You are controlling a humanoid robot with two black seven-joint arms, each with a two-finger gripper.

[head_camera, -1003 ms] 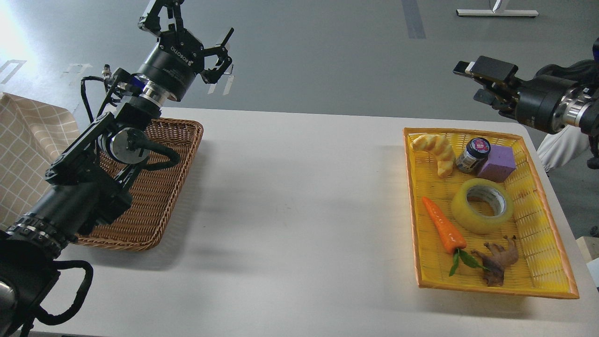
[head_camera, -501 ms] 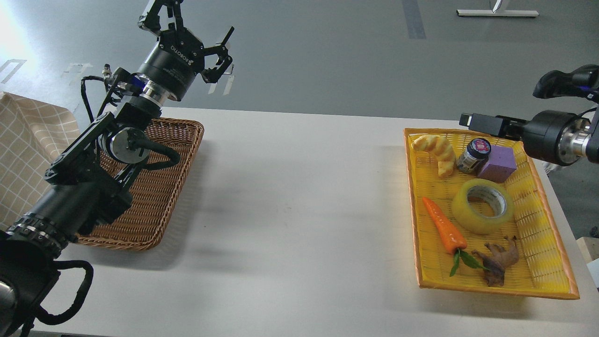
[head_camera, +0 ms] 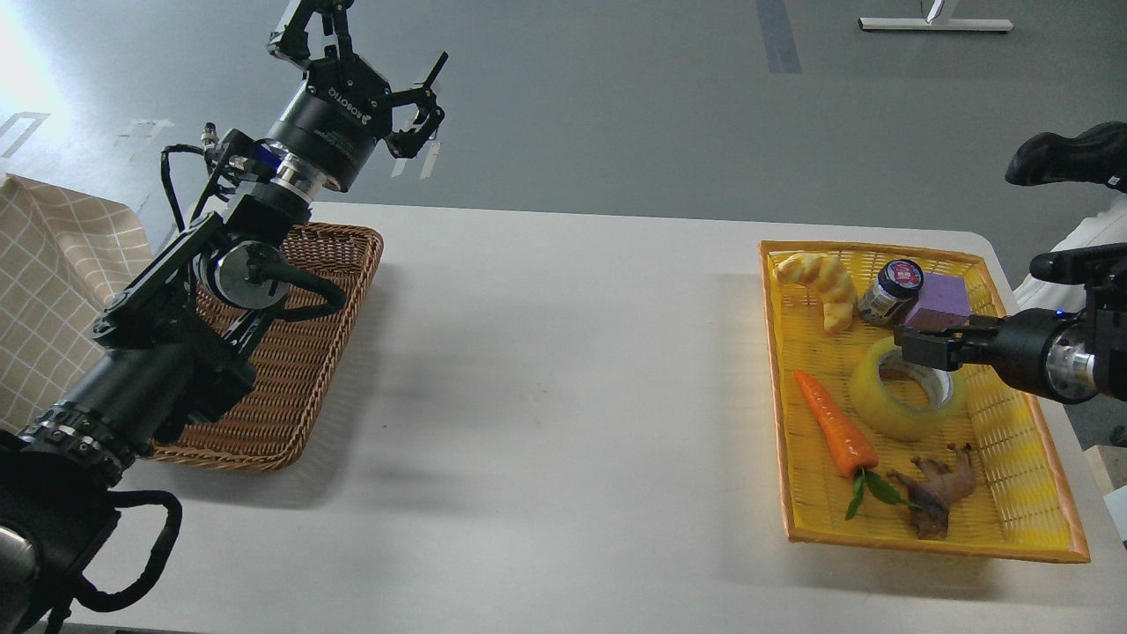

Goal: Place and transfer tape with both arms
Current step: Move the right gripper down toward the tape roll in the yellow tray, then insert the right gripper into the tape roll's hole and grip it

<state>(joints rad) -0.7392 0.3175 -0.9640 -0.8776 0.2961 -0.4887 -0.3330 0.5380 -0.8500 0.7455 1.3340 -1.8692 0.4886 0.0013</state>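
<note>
The tape point(head_camera: 898, 407), a wide yellowish translucent roll with a grey-white core, lies flat in the yellow tray point(head_camera: 1039, 458) at the right of the table. My right gripper point(head_camera: 920, 345) reaches in from the right edge and hangs just over the roll's far rim; it is seen edge-on, so I cannot tell whether its fingers are open. My left gripper point(head_camera: 365, 48) is raised high above the far left of the table, over the brown wicker basket point(head_camera: 299, 370), with its fingers spread open and empty.
In the yellow tray lie a bread piece point(head_camera: 823, 282), a dark-lidded jar point(head_camera: 889, 291), a purple block point(head_camera: 938, 304), a carrot point(head_camera: 832, 423) and a brown toy animal point(head_camera: 938, 489). A checked cloth point(head_camera: 53, 282) hangs at the left edge.
My right gripper has come down from above the tray's far edge to just over the tape roll. My left arm has shifted slightly right.
</note>
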